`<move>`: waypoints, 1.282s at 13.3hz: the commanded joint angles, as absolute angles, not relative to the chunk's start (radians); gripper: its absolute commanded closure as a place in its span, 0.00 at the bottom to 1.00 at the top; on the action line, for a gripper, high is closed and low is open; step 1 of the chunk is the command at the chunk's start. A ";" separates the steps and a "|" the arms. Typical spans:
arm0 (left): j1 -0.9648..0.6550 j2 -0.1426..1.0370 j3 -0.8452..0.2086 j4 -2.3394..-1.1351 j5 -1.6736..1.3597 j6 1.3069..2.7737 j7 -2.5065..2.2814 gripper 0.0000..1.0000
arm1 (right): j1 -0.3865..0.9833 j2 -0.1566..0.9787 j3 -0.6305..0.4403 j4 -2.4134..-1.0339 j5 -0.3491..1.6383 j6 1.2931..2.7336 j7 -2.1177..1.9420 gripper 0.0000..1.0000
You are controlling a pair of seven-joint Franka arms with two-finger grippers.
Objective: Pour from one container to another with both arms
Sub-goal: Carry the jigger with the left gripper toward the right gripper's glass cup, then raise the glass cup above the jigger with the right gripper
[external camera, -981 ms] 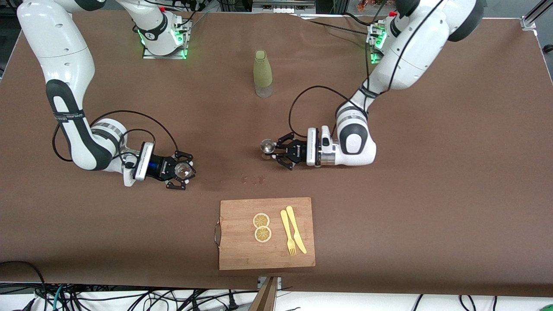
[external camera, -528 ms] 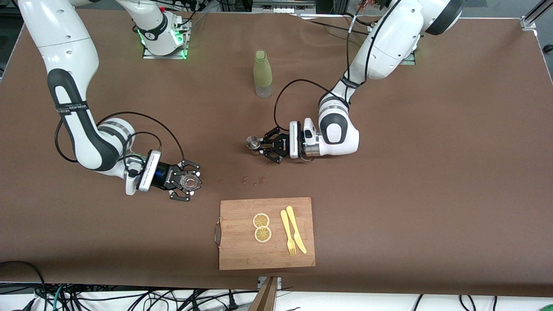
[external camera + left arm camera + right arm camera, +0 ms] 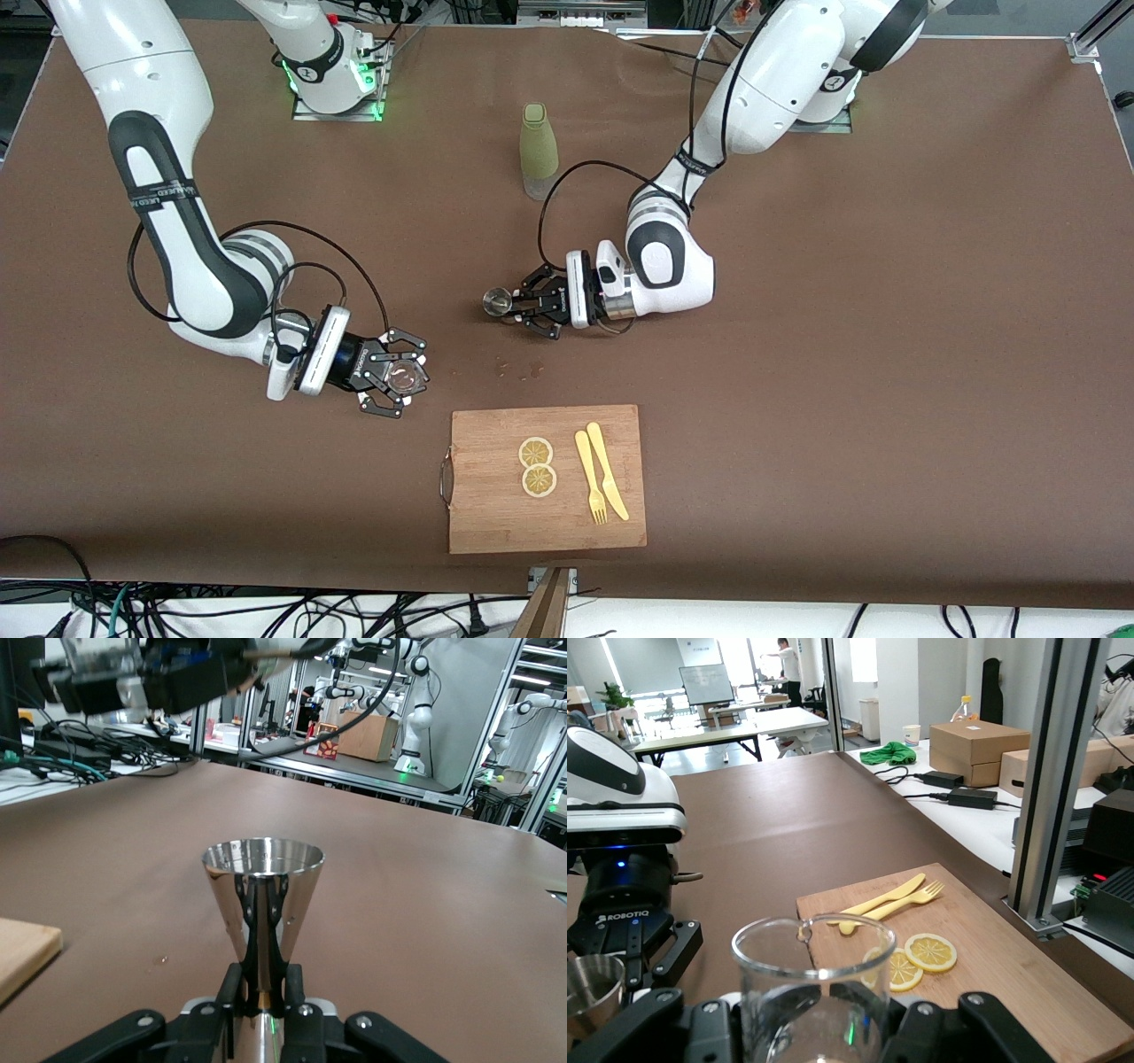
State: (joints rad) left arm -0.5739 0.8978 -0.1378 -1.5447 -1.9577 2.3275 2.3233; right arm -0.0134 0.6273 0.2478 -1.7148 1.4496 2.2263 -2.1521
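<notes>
My left gripper point(image 3: 514, 306) is shut on the narrow waist of the small steel jigger point(image 3: 496, 302), which it holds upright over the brown table, between the bottle and the cutting board. In the left wrist view the jigger point(image 3: 263, 890) stands mouth up between the fingers point(image 3: 295, 985). My right gripper point(image 3: 400, 377) is shut on the tiny clear glass cup point(image 3: 407, 376), over the table beside the board's handle corner, toward the right arm's end. The cup point(image 3: 808, 979) is in the lower middle of the right wrist view, upright. That view also shows the jigger point(image 3: 588, 981) in the left gripper point(image 3: 607, 967).
A tall olive-green bottle point(image 3: 539, 151) stands near the robots' bases. A wooden cutting board point(image 3: 496, 523) near the front edge carries two lemon slices point(image 3: 537, 466) and a yellow plastic fork and knife point(image 3: 601, 483). Small wet spots point(image 3: 519, 369) mark the table between the grippers.
Both grippers have travelled toward each other with their loads: the left one with the jigger toward the right arm's end, the right one with the cup toward the cutting board.
</notes>
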 commanded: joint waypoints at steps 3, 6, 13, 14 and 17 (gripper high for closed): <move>-0.624 0.957 -0.120 -1.457 -2.031 2.381 2.304 1.00 | -0.018 0.580 0.255 -1.758 1.385 2.226 -2.128 0.96; -0.626 0.956 -0.120 -1.421 -2.037 2.390 2.283 1.00 | -0.018 0.558 0.255 -1.779 1.326 2.226 -2.094 0.96; -0.669 0.989 -0.120 -1.293 -2.036 2.517 2.148 1.00 | -0.017 0.497 0.255 -1.842 1.232 2.226 -2.039 0.96; -0.673 0.992 -0.120 -1.276 -2.034 2.537 2.138 1.00 | -0.017 0.491 0.255 -1.844 1.224 2.226 -2.031 0.96; -0.680 1.008 -0.120 -1.253 -2.034 2.540 2.131 1.00 | -0.017 0.483 0.256 -1.844 1.184 2.226 -2.023 0.96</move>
